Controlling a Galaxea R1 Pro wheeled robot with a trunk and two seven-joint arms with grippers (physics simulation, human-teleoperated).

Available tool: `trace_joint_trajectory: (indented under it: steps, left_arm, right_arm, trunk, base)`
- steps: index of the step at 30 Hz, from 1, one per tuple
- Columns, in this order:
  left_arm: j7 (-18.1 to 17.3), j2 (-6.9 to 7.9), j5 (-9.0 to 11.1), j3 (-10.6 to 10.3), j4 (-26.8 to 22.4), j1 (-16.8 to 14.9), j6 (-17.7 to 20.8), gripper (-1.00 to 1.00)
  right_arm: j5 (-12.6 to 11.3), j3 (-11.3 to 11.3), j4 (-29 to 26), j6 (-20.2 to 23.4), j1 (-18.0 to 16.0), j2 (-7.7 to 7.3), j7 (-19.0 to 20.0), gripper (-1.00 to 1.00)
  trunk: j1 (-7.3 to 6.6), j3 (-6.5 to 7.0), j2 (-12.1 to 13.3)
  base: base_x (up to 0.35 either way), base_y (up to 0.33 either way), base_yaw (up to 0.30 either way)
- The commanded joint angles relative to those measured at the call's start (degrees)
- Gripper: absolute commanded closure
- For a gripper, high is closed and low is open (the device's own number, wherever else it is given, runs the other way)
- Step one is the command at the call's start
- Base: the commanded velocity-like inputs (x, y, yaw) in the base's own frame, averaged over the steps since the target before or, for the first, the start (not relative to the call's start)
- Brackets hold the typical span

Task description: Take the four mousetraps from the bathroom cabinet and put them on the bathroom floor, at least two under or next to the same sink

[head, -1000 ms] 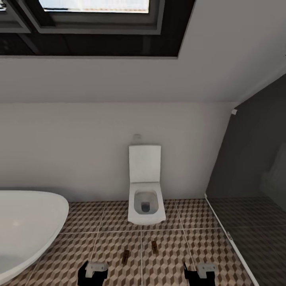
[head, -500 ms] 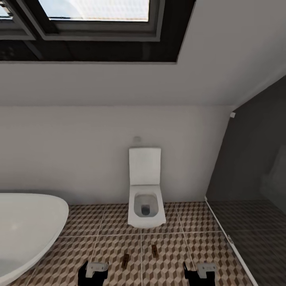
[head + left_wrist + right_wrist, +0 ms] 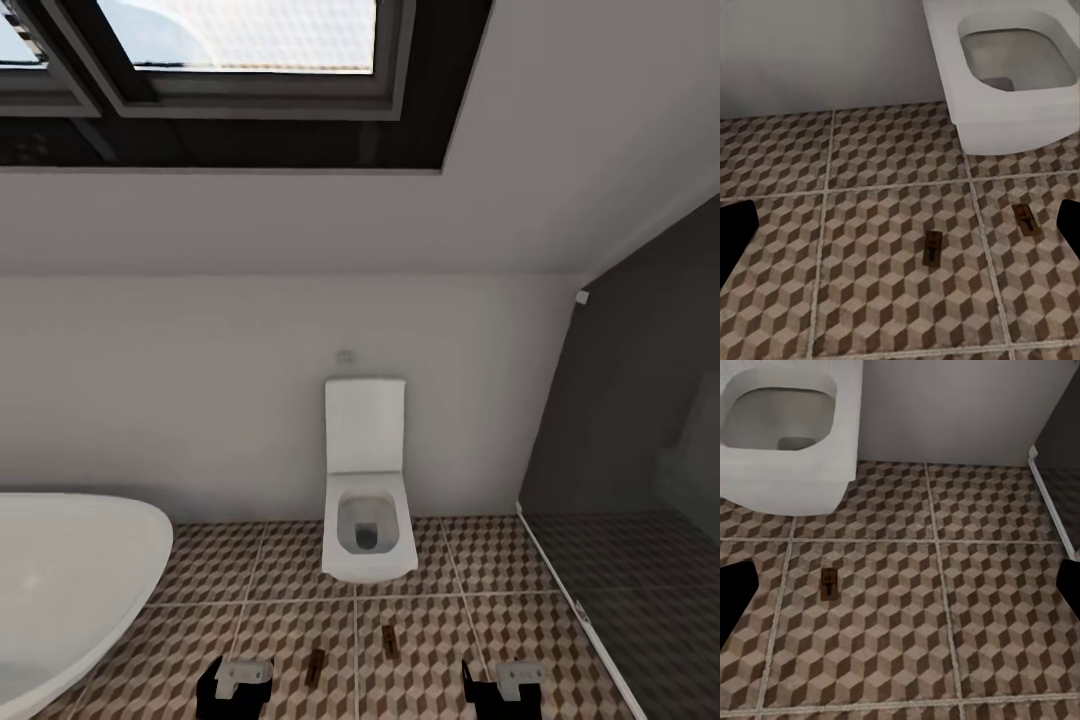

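mousetraps: two flat on the bathroom floor (image 3: 280,640), one (image 3: 315,667) left, one (image 3: 389,640) right, near toilet (image 3: 368,520)
left hand (image 3: 232,690): wide, empty
right hand (image 3: 505,690): wide, empty
bathtub (image 3: 70,570): far left

We are seeing soft, even daylight coming from the window (image 3: 240,35); the wall (image 3: 200,380) is glowing pale, shadows are staying faint, and the renders are looking slightly blurred throughout.
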Motion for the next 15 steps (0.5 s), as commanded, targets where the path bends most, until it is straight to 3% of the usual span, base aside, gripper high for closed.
trace_joint_trajectory:
  steps: [1, 15]
  left_arm:
    - [0.2, -0.05, 0.4, -0.5, 0.2, -0.1, -0.3, -1.00]
    - [0.2, -0.05, 0.4, -0.5, 0.3, -0.1, -0.3, -1.00]
  right_arm:
    - [0.0, 0.5, 0.1, -0.1, -0.1, 0.01, -0.5, -1.00]
    - [0.0, 0.5, 0.1, -0.1, -0.1, 0.01, -0.5, -1.00]
  trunk:
    - [0.04, -0.04, -0.1]
    - [0.04, 0.53, -0.1]
  base:
    - [0.000, 0.000, 0.000]
    - [0.000, 0.000, 0.000]
